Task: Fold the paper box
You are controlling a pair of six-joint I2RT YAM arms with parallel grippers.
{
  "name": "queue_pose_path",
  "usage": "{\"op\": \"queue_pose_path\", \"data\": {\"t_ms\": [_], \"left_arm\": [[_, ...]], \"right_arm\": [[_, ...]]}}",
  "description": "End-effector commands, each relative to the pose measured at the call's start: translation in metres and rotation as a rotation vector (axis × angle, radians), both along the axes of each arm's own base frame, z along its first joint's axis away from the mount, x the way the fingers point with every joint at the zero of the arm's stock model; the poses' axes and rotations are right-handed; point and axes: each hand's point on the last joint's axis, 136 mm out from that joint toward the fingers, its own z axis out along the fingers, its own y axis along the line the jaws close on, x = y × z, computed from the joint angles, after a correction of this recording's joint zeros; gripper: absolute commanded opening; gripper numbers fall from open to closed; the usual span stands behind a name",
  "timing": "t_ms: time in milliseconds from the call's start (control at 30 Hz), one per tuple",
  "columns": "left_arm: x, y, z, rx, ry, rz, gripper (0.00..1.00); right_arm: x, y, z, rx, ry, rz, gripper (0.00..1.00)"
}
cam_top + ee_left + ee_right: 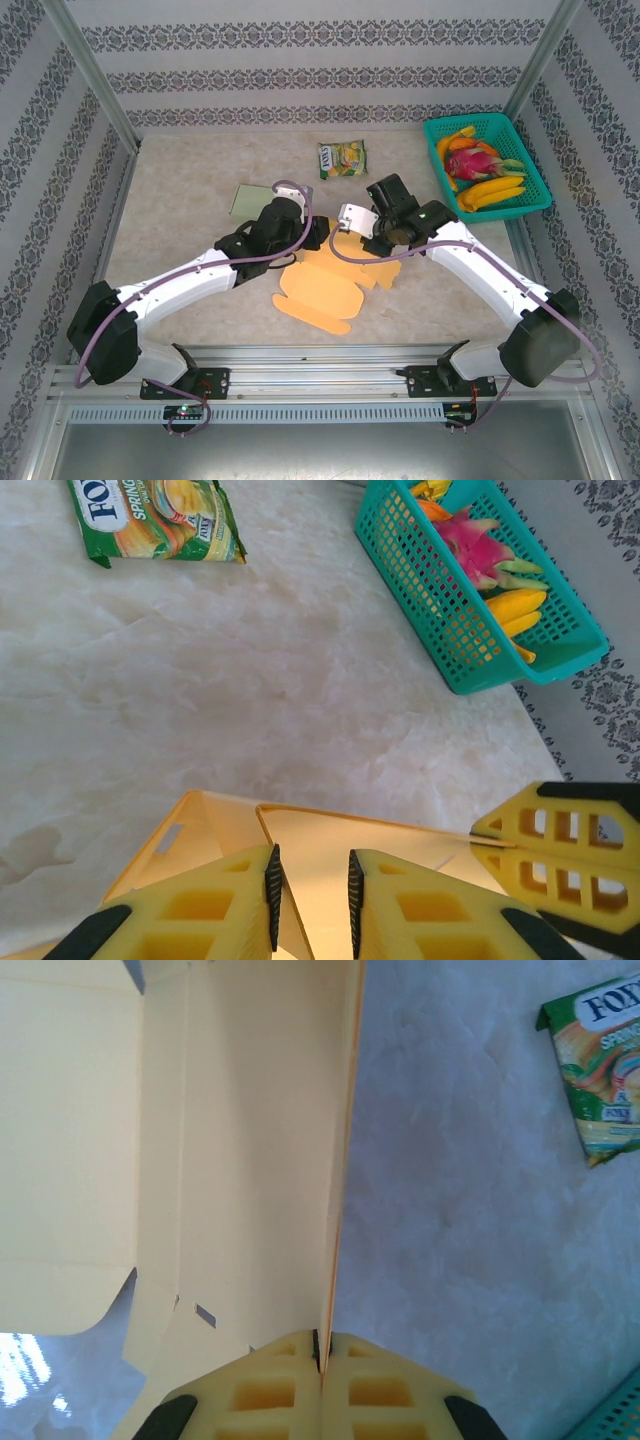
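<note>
- Nearest the overhead camera, the left arm point(190, 280) and the right arm point(480, 265) are reached inward from the near edge. They meet over a flat yellow-orange cardboard box blank point(320, 290), which is spread at the middle of the beige marbled tabletop point(190, 190).
- Farther back, a green snack packet point(342, 158) and a teal plastic basket point(508, 206) of fruit are seen. A grey-green card piece point(243, 200) lies beside the left wrist.
- From the left wrist, the left jaws are held slightly apart, with a raised flap edge of the box blank point(340, 845) between the yellow fingers point(215, 905). Whether the fingers touch the flap cannot be told. At the right, the right jaws are seen pinching a panel edge.
- From the right wrist, the right jaws are pressed together on the upright panel edge of the box blank point(240, 1160).
</note>
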Motion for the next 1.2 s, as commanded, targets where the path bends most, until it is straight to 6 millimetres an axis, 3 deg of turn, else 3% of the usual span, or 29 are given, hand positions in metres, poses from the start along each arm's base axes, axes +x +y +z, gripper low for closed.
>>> {"op": "queue_pose_path", "data": {"t_ms": [0,200,400,467,667,967,1100,1167], "left_arm": [[-0.008,-0.027,0.014,-0.101,0.002,-0.085,0.26],[-0.007,0.000,0.022,-0.081,-0.056,0.018,0.27],[-0.011,0.057,0.011,0.097,-0.029,0.209,0.28],[-0.017,0.066,0.008,0.117,-0.019,0.218,0.28],[-0.049,0.054,-0.004,0.050,-0.027,0.070,0.28],[-0.096,0.024,-0.002,0.016,-0.139,-0.097,0.28],[-0.084,0.025,-0.016,0.096,-0.163,-0.070,0.29],[-0.068,0.033,-0.029,0.135,-0.153,-0.028,0.29]], "right_arm": [[-0.011,0.041,0.031,0.219,-0.020,0.147,0.00],[-0.006,0.037,0.030,0.231,-0.008,0.123,0.00],[0.008,0.024,0.016,0.147,-0.027,0.055,0.00],[0.013,0.022,0.011,0.123,-0.025,0.033,0.00],[0.022,0.018,0.000,0.083,-0.001,-0.008,0.00],[0.030,0.011,-0.008,0.069,0.023,-0.036,0.00],[0.029,0.012,-0.011,0.069,0.036,-0.027,0.00],[0.027,0.013,-0.013,0.070,0.047,-0.016,0.00]]}}
